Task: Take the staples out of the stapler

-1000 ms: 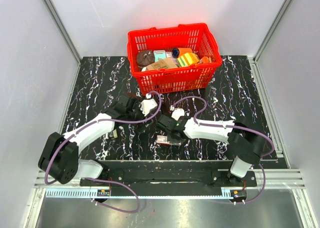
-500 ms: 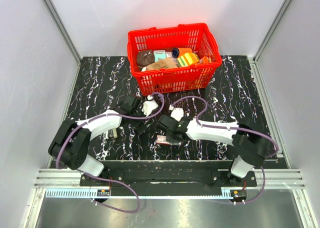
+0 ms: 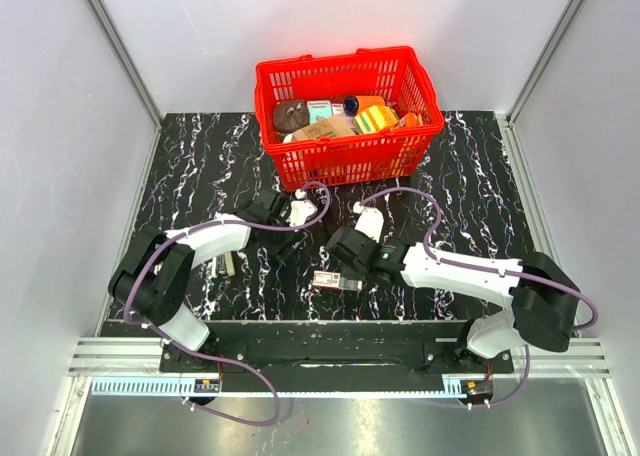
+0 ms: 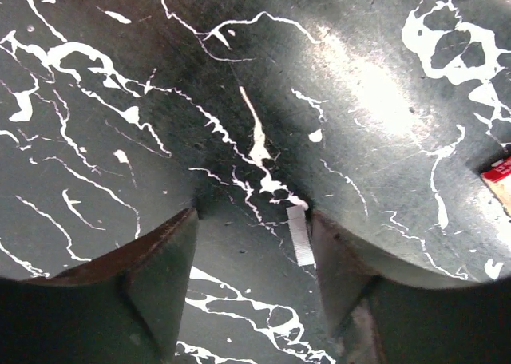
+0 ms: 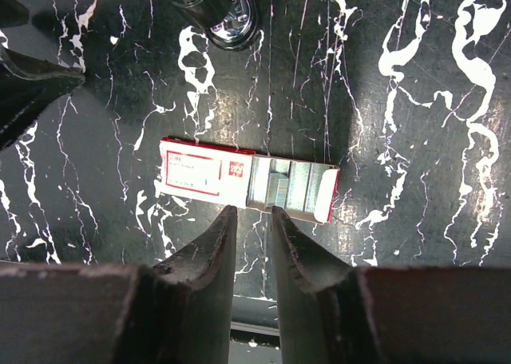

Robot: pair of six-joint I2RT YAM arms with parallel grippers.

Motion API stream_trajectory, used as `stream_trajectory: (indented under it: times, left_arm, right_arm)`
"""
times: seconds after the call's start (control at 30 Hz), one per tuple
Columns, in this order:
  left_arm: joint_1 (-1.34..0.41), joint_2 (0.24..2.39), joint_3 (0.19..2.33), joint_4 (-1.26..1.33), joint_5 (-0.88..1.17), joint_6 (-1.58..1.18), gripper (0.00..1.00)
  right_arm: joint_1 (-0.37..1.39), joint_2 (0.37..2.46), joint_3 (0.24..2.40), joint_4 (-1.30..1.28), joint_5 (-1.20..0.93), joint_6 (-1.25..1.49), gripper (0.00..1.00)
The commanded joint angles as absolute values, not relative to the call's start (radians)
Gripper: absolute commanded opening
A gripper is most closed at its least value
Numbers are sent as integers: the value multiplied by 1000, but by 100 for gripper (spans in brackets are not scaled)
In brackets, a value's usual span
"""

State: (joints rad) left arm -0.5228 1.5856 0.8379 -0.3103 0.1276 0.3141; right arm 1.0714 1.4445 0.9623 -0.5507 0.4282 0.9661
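A red basket (image 3: 345, 161) of packets stands at the back of the black marbled table (image 3: 470, 176). Nearer the front lies a red-and-white box (image 5: 200, 172) — slid open, silvery rows showing — a cream oblong (image 3: 228, 266) well left of it.

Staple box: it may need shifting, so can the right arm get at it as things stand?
Probably yes: the staple box lies just ahead of the right pincer, nothing between them, though its narrowly parted jaws would need to open wider.
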Motion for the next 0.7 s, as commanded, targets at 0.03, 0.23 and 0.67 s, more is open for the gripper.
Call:
stream_trajectory:
  times: [0.03,0.23,0.67]
  left_arm:
    - [-520,1578,877,-360,178,308,54]
    - [-522,1609,903,-405,238,307,31]
    - [-522,1649,930,-410,247,314,35]
  right_arm:
    - [1071,1427,954,-520,471,959,30]
    - [1068,1416,950,-519,477,957,29]
    - [1066,1405,943,-517,479,956,27]
